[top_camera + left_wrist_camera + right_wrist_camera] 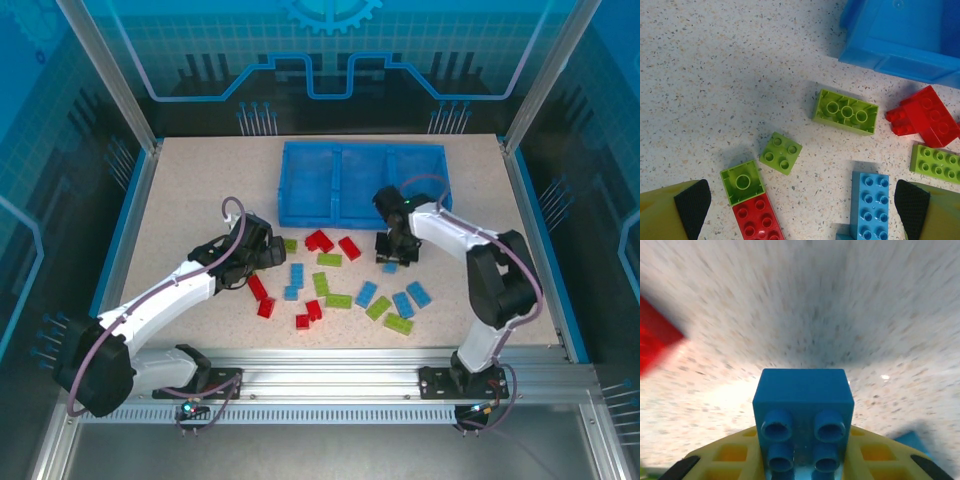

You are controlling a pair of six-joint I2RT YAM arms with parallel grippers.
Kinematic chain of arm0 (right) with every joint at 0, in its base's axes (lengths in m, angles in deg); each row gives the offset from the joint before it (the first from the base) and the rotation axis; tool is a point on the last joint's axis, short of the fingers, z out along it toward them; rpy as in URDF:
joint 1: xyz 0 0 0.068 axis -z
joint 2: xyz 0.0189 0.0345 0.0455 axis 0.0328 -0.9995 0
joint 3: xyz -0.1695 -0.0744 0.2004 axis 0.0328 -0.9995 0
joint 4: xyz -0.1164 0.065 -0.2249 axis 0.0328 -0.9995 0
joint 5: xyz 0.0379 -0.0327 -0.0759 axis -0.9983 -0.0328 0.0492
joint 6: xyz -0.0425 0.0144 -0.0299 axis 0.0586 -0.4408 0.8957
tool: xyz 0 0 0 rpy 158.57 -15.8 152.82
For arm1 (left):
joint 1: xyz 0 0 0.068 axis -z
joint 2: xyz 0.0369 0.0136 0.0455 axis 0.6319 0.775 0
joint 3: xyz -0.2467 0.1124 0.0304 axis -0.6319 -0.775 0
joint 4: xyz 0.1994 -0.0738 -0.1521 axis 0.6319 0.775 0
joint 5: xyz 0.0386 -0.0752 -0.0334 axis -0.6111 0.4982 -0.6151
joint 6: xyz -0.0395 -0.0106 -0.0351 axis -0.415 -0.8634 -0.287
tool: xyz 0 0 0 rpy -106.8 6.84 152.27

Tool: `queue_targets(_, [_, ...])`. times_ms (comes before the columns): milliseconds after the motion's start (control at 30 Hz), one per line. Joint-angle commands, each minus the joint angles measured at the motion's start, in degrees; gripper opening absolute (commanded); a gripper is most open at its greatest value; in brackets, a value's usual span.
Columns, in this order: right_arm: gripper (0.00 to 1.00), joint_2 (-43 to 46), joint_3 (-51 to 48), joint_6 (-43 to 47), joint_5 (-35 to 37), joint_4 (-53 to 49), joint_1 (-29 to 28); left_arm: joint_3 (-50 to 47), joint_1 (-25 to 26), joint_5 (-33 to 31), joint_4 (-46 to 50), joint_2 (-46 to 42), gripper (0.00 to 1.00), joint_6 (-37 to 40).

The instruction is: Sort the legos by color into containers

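Red blur, probably lego point(652, 337)

I can read no text, number or brand on any of my feeds. The nearest thing to a sign is a gear emblem point(330, 10) with circuit-style lines, printed on the blue back panel point(330, 60) behind the bench. The studs on the legos point(846, 111) are too small for me to make out any lettering.
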Motion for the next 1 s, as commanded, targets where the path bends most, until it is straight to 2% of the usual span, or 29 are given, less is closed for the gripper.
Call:
queue_targets(0, [0.30,4.10,6.72,5.36,1.80,-1.95,5.48,0.78,-0.45,0.42,0.32,0.14,0.99,0.33])
queue_targets(233, [0.30,-7.10,21.08,11.15,1.87,-2.95,15.19,1.27,-0.30,1.04,-0.10,0.55,0.99,-0.40])
queue_targets(433, [0.32,-18.13,32.26,14.06,2.53,-5.64,16.15,1.79,-0.28,1.03,0.05,0.75,0.99,-0.47])
queue_targets(500, [0.39,-19.54,33.75,14.03,2.71,-5.62,16.24,2.03,-0.36,1.04,0.32,1.06,0.99,-0.66])
queue_targets(567, [0.55,-19.75,34.20,13.52,3.02,-5.44,16.33,2.22,-0.34,1.13,0.34,1.25,0.99,-0.82])
queue_targets(600, [0.68,-19.26,33.97,13.42,2.91,-5.35,16.35,2.26,-0.35,1.26,0.37,1.25,0.99,-0.91])
queue_targets(633, [0.72,-18.27,33.33,13.43,2.91,-5.16,16.28,2.28,-0.33,1.38,0.25,1.34,0.99,-1.00])
queue_targets(833, [0.82,-4.27,19.21,14.34,5.34,-3.08,13.49,1.32,-0.33,2.03,-0.69,1.52,0.99,-1.53])
queue_targets(967, [0.83,2.89,6.51,15.23,2.07,-4.70,10.16,0.63,-0.27,2.77,-1.97,1.86,0.99,-1.53])
